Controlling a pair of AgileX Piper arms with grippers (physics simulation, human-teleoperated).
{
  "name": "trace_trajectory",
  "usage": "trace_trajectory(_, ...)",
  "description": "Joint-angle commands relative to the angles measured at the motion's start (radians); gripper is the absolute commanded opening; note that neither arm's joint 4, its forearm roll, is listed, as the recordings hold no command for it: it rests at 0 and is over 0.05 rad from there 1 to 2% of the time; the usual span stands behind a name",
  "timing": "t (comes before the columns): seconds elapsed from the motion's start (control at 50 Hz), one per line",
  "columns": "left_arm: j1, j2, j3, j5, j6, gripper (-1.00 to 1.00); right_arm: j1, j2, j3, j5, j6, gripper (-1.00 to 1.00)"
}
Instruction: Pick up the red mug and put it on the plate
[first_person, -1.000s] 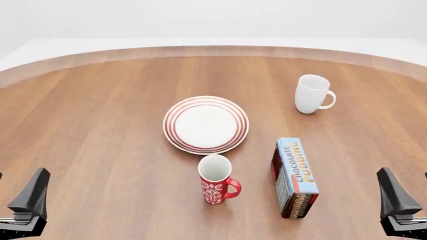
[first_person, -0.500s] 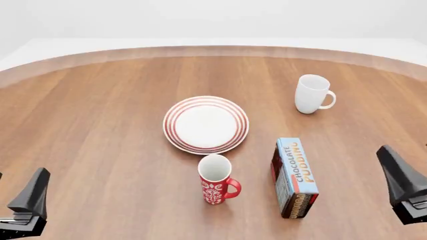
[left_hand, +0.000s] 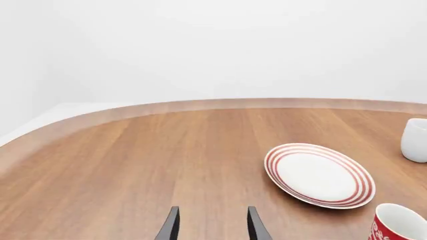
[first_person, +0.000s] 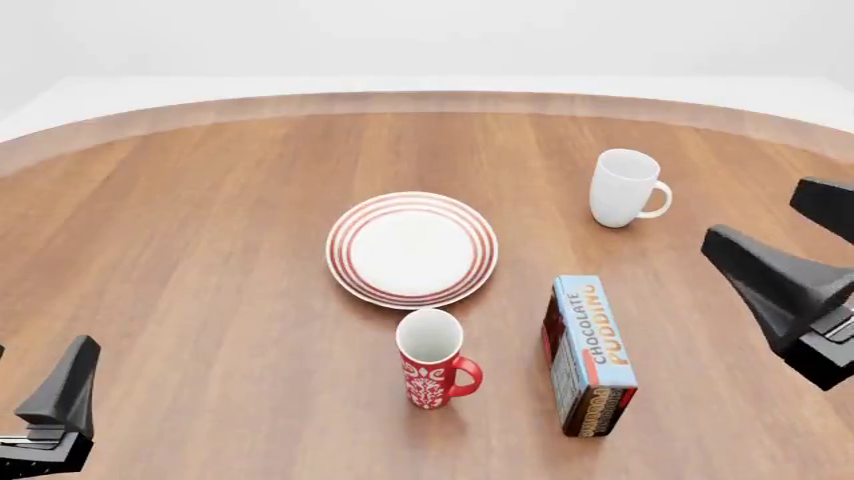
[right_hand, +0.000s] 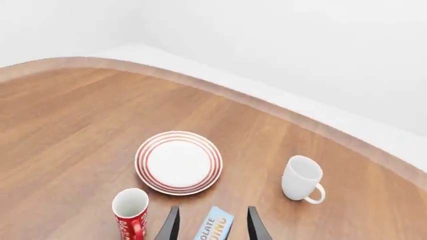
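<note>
L gripper (first_person: 54, 405) half out-of-frame.

The only words that could be read were on the pudding box (first_person: 589, 356), which lay on the table (first_person: 200, 260). On its blue top, "CHOCOLATE PUDDING" was printed in big letters that ran along the length of the box. In the right wrist view, only the letters "OLATE" and part of "PUDDING" were seen on the same box (right_hand: 213, 227), because the rest was cut off at the edge. Small print on the dark side of the box was too tiny to be read.
</note>
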Motion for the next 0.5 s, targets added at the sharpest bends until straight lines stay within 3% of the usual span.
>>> trace_trajectory(0.02, 0.0, 0.0, 0.0, 0.0, 0.0, 1.0, 0.076, 0.148, -0.151, 0.113, -0.002, 1.0)
trace_trajectory(0.12, 0.0, 0.0, 0.0, 0.0, 0.0, 1.0, 0.134, 0.225, -0.167, 0.157, 0.007, 1.0)
trace_trajectory(0.32, 0.0, 0.0, 0.0, 0.0, 0.0, 1.0, 0.142, 0.322, -0.236, 0.231, -0.027, 1.0)
trace_trajectory(0.5, 0.0, 0.0, 0.0, 0.0, 0.0, 1.0, 0.166, 0.383, -0.272, 0.269, 0.007, 1.0)
